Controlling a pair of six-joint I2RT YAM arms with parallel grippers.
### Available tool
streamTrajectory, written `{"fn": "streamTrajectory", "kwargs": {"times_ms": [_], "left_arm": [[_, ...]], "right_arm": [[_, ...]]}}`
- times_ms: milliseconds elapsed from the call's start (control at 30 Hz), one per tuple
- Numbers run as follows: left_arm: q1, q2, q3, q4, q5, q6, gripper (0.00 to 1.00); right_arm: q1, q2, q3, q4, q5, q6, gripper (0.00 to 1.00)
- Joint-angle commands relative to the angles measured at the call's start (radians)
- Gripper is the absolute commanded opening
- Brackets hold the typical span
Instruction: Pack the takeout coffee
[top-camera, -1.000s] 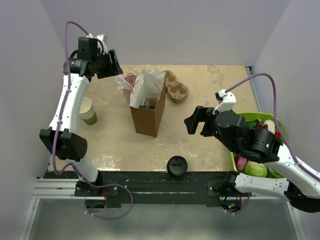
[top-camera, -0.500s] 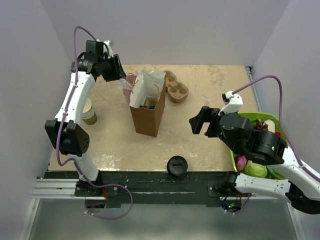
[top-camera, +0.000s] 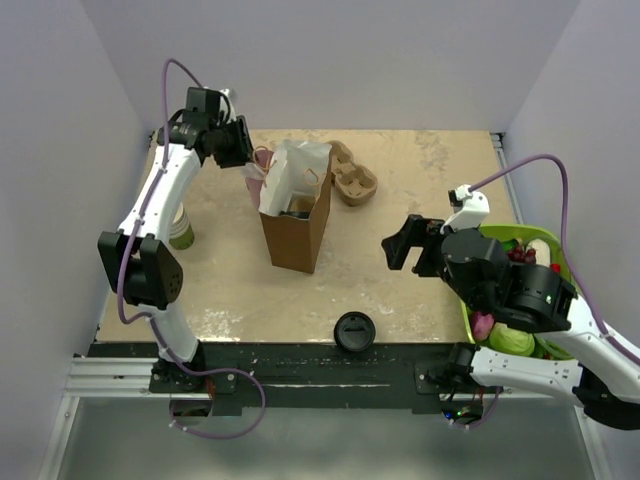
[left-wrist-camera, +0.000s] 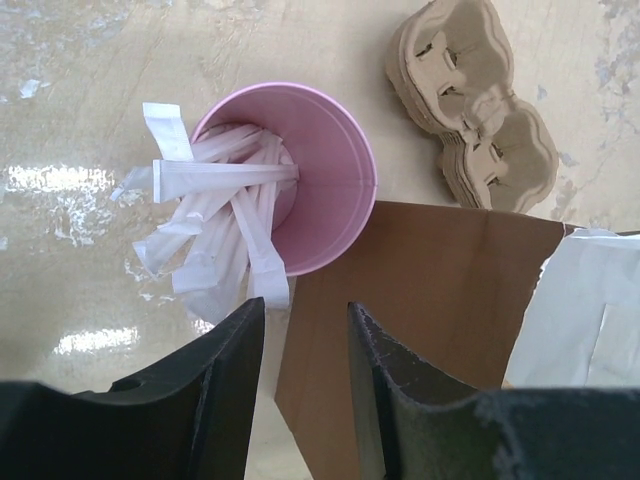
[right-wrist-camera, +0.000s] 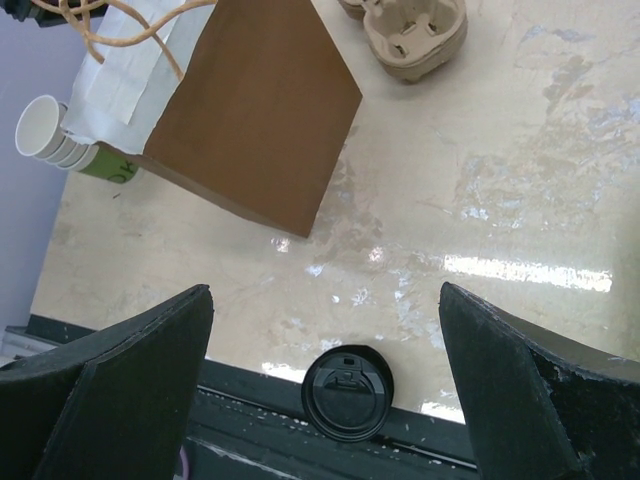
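Note:
The brown paper bag (top-camera: 298, 235) stands open in the middle of the table, with white paper (top-camera: 297, 165) at its mouth. A dark thing (top-camera: 297, 208) shows inside it; I cannot tell if it is the takeout coffee. My left gripper (top-camera: 232, 143) is open and empty, hovering over the pink tumbler (left-wrist-camera: 330, 180) and the bag's edge (left-wrist-camera: 430, 320). My right gripper (top-camera: 400, 243) is wide open and empty, right of the bag (right-wrist-camera: 255, 120), above bare table.
A loose black lid (top-camera: 354, 330) lies at the table's front edge, also in the right wrist view (right-wrist-camera: 347, 393). Lidless paper cups (top-camera: 177, 222) are stacked at the left. Pulp cup carriers (top-camera: 352, 178) lie behind the bag. A green bowl (top-camera: 545, 245) of items stands at the right.
My left gripper has moved right and down, to above the pink tumbler. My right gripper has drawn a little to the right, away from the bag.

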Motion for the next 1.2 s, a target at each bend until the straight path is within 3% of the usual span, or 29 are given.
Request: {"fn": "streamTrajectory", "kwargs": {"times_ms": [0,167,333,667,967,1100,1167], "left_arm": [[-0.010,0.015,0.011,0.025,-0.057,-0.025,0.43],[-0.013,0.038,0.023,-0.006,-0.129,-0.024,0.43],[-0.016,0.047,0.017,0.001,-0.115,-0.021,0.42],[-0.021,0.052,0.013,0.035,-0.048,-0.030,0.29],[-0.021,0.089,0.080,0.000,-0.143,-0.028,0.29],[-0.022,0.115,0.096,-0.005,-0.114,-0.015,0.16],[-0.022,0.116,0.094,0.000,-0.102,-0.012,0.00]], "right_arm": [[0.004,-0.027,-0.005,-0.017,0.062,0.040,0.98],[0.006,-0.046,-0.018,-0.019,0.070,0.055,0.98],[0.004,-0.050,-0.024,-0.017,0.071,0.059,0.98],[0.006,-0.066,-0.040,-0.015,0.070,0.069,0.98],[0.004,-0.072,-0.046,-0.012,0.068,0.072,0.98],[0.004,-0.072,-0.046,-0.011,0.059,0.075,0.98],[0.004,-0.075,-0.051,-0.009,0.059,0.076,0.98]]}}
